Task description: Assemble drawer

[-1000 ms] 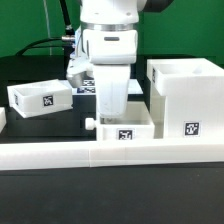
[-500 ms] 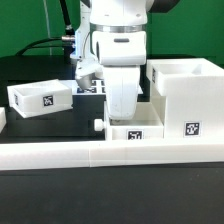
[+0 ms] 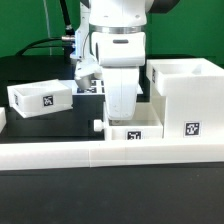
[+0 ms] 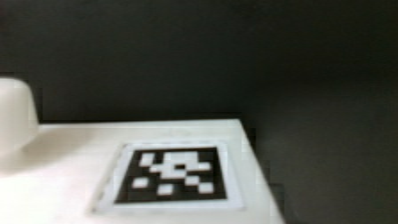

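A small white tray [image 3: 148, 129] with a tag and a side knob [image 3: 97, 125] sits just behind the low white wall, touching the large hollow housing [image 3: 188, 95] on the exterior view's right. My gripper [image 3: 124, 119] reaches straight down into this tray. Its fingertips are hidden behind the tray's front wall, and it appears shut on the tray. The wrist view shows the tray's tagged white face [image 4: 175, 172] very close, with no fingers in sight. A second small tray [image 3: 40, 97] lies apart on the exterior view's left.
The long low white wall [image 3: 100, 152] runs across the front of the table. The marker board [image 3: 92, 88] lies behind the arm, mostly hidden. A green backdrop and cables are at the back. A rounded white shape [image 4: 15, 110] shows at the wrist view's edge.
One second ago the gripper and the tray under it were further to the exterior view's left. Both moved together to the right, up to the housing. Nothing has moved in the last half second.
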`<state>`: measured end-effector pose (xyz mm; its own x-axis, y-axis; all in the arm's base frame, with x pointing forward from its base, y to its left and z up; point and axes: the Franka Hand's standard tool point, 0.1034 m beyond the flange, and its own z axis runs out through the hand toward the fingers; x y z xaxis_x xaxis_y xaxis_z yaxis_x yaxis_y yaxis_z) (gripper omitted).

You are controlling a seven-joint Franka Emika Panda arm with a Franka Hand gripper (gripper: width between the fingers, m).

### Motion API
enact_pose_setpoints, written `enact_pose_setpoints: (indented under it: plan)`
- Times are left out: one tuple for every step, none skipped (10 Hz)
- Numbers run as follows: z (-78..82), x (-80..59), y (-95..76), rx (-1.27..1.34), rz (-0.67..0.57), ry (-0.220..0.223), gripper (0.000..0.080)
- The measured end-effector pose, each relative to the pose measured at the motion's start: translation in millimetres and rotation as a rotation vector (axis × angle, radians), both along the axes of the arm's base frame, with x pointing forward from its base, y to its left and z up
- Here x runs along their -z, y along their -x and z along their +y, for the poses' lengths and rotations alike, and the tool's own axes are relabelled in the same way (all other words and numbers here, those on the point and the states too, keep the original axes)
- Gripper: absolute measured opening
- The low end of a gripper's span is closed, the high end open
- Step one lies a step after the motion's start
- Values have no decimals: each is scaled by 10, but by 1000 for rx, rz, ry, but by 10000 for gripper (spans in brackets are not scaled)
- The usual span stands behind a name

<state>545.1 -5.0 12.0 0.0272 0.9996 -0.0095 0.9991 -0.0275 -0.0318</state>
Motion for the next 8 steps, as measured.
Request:
enact_pose_setpoints:
  plan:
    - [11,-1,-5,-7,-4,1,42]
    - [12,-1,-4,-18,-4,6,42]
    - [4,-1,-4,-19,-4,7,42]
    - [1,0,-4,-26,-4,8,42]
    - [-9,-1,-4,-29,-4,10,42]
    - [-30,-3,-6,-21,-4,10,42]
    - [-29,-3,-19,-20,-17,9,42]
    - [-23,7,-19,-21,-33,7,42]
